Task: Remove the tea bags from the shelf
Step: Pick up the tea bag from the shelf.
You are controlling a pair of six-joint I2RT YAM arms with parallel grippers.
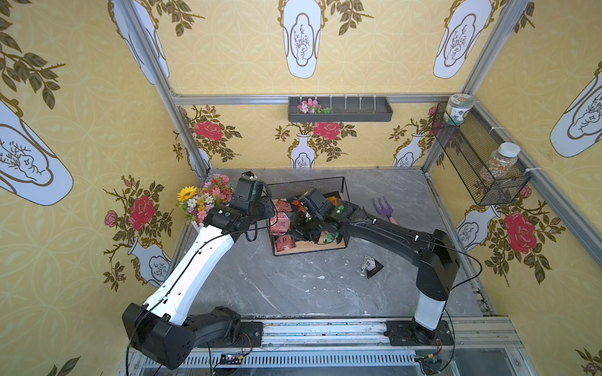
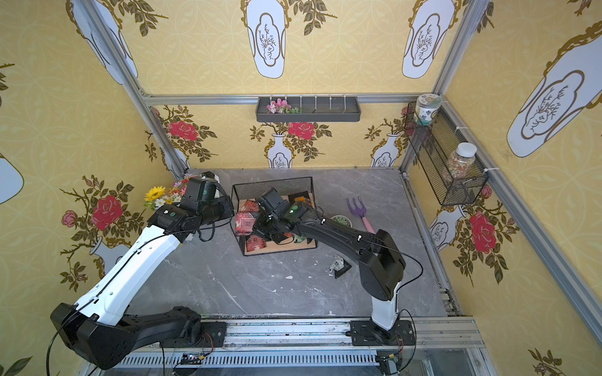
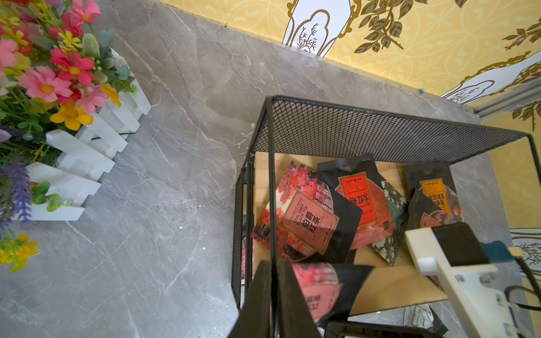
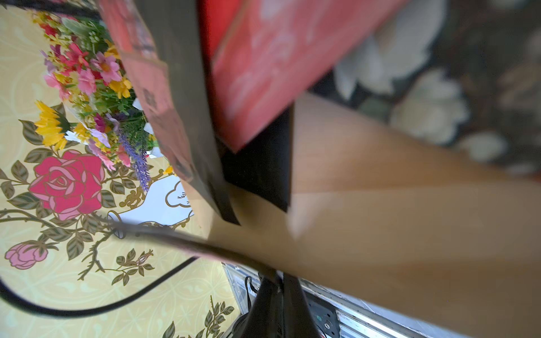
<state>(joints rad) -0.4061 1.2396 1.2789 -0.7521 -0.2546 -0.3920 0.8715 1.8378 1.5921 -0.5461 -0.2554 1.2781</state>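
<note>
The shelf (image 1: pixel 306 186) (image 2: pixel 273 185) stands mid-table, a black mesh rack with wooden boards. Several tea bags lie on its upper board: a red Earl Grey one (image 3: pixel 304 216), a black-and-red one (image 3: pixel 360 193) and an orange one (image 3: pixel 436 196). Another red one (image 1: pixel 285 242) lies on the lower board. My left gripper (image 3: pixel 275 263) (image 1: pixel 273 216) is shut on the thin black corner post of the shelf, beside a red sachet (image 3: pixel 319 286). My right gripper (image 4: pixel 278 276) (image 1: pixel 304 228) reaches over the board (image 4: pixel 380 204), shut on the edge of a thin tea bag (image 4: pixel 187 243) seen edge-on.
A silver-white sachet (image 1: pixel 369 263) lies on the grey table in front of the shelf. A flower box with a white fence (image 1: pixel 205 198) stands left, a purple garden fork (image 1: pixel 384 208) and a green bowl (image 2: pixel 341 220) right. A mesh basket with jars (image 1: pixel 479 156) hangs on the right wall.
</note>
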